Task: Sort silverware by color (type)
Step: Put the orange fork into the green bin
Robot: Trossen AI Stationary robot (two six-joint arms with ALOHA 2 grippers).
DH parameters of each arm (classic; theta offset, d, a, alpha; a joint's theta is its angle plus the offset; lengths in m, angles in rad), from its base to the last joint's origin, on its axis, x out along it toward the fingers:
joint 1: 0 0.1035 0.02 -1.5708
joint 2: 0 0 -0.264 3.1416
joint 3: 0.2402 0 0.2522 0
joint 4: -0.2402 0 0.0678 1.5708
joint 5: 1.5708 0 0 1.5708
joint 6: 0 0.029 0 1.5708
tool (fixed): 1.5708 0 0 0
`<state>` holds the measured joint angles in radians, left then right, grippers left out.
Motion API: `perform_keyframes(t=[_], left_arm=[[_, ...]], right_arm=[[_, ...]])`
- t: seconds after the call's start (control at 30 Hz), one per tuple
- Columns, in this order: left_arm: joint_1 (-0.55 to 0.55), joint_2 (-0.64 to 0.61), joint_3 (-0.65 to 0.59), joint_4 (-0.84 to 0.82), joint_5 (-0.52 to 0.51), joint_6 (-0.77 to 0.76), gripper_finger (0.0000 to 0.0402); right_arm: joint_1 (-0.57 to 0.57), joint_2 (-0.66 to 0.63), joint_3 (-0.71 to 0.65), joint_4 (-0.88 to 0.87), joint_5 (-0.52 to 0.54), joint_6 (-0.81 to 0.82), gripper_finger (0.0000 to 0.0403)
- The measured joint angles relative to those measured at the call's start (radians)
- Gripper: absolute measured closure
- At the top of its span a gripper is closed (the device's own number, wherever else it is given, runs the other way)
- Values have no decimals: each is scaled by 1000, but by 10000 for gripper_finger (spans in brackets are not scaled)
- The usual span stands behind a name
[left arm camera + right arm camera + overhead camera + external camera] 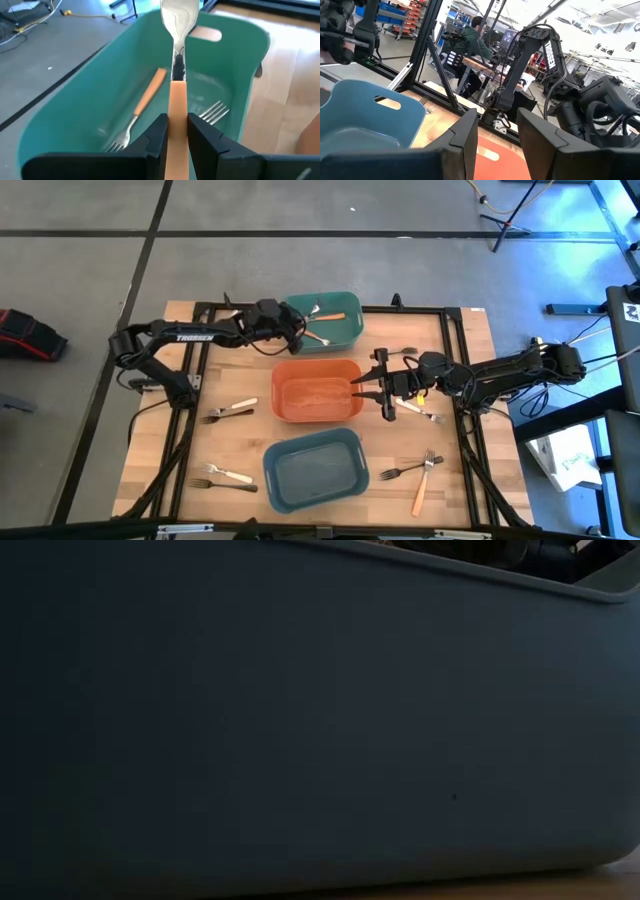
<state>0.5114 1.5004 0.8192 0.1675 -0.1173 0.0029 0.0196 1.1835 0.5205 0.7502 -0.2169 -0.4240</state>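
Observation:
My left gripper is over the left part of the teal bin, shut on a brown-handled piece of silverware. A brown-handled fork and another fork's tines lie on the bin's floor. My right gripper is open and empty at the orange bin's right edge. The orange bin is empty. Loose forks lie on the table at the left, near left, near right and beside my right gripper. My left gripper pinches the brown handle between its two fingers. It comes from the table's left, and the handle runs along the fingers. The metal head sticks out past the fingertips. The piece is lifted clear above the teal bin's floor.
The blue-grey bin stands at the near middle and fills the low view. A dark fork lies behind my right gripper. A black frame rail runs around the table. A person is in the room beyond.

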Motion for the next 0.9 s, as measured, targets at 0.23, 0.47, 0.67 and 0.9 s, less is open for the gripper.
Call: perform_keyframes(t=[0.23, 0.47, 0.67, 0.9], left_arm=[[0, 10, 0, -39, 0, 0, 322], [0, -7, 0, -59, 4, 11, 264], [-25, -127, -1, -117, 4, 10, 255], [-120, -342, -1, -292, 17, 0, 254]], right_arm=[[0, 0, 0, -4, 0, 3, 279], [0, 0, 0, -14, 0, 4, 279], [0, 0, 0, -24, 6, 25, 279], [0, 0, 0, -20, 61, 52, 279]])
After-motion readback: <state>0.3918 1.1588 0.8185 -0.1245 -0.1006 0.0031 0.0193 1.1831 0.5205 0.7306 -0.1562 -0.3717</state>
